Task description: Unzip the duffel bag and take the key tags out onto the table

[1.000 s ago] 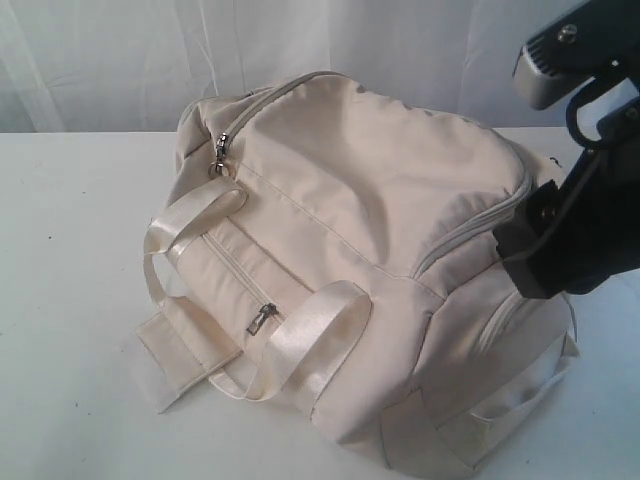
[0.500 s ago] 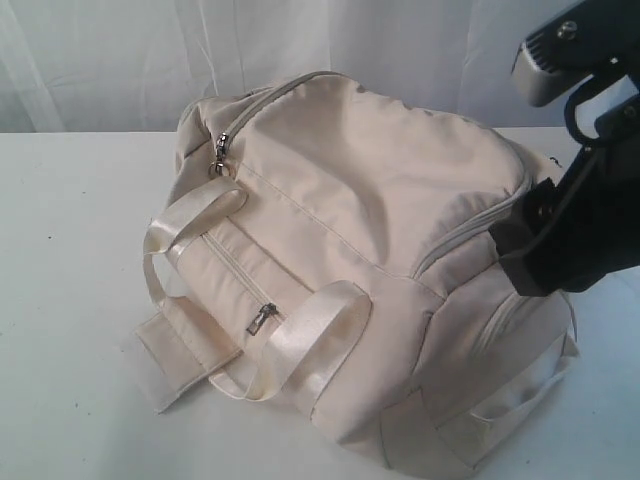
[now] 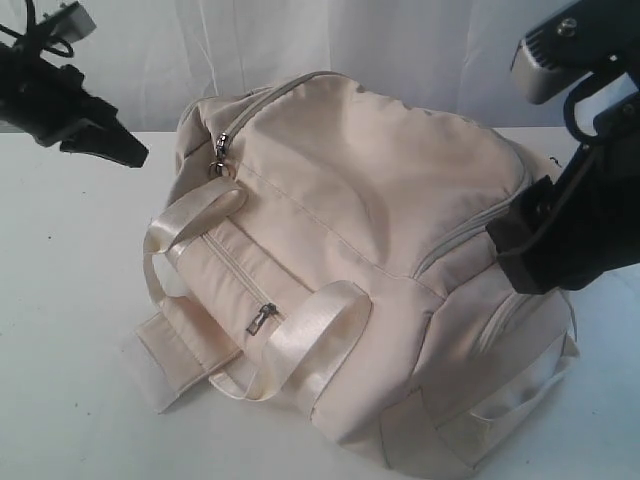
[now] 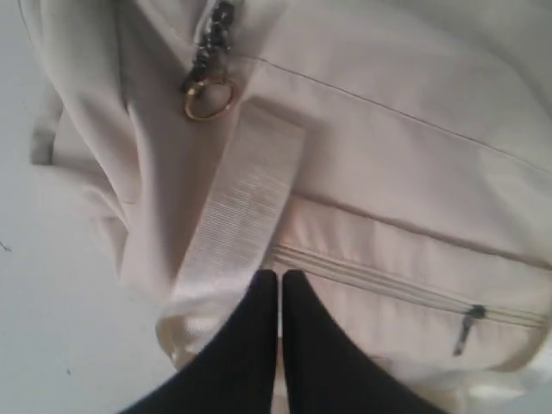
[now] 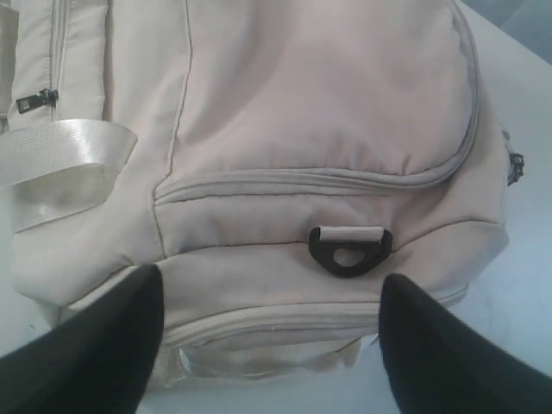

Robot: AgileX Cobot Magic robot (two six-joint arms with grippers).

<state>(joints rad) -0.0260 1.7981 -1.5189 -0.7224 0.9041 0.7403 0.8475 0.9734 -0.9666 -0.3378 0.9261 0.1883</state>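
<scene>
**Q:** Here, reading from the left, what does the black two-fingered left gripper (image 3: 133, 157) show?

**A:** Its fingers lie pressed together with nothing between them. It hangs over the wide plain white table (image 3: 70, 300), near the bag's left end but apart from it.

**Q:** And next along?

**A:** The dark metal main zip pull with its brass-coloured ring (image 3: 219, 157) sits at the left end of the large cream fabric duffel bag (image 3: 380, 200). The bag lies on the table at centre. Its main zip looks closed along the visible length. Below, by the pale webbing strap (image 3: 190, 215), the small dark front-pocket pull (image 3: 262, 318) also sits on a closed-looking track.

**Q:** At the right?

**A:** The black right gripper (image 5: 272, 278) stands with its jaws wide apart over the bag's right end, holding nothing. In its wrist view, a black plastic D-ring (image 5: 349, 250) lies between the fingers.

**Q:** How far along is the task?

**A:** By this evidence, at its start. No zip is open, and the coloured plastic key tags are nowhere visible, so they are presumably still inside. Grasping a pull, unzipping, and lifting the tags onto the table all remain.
</scene>
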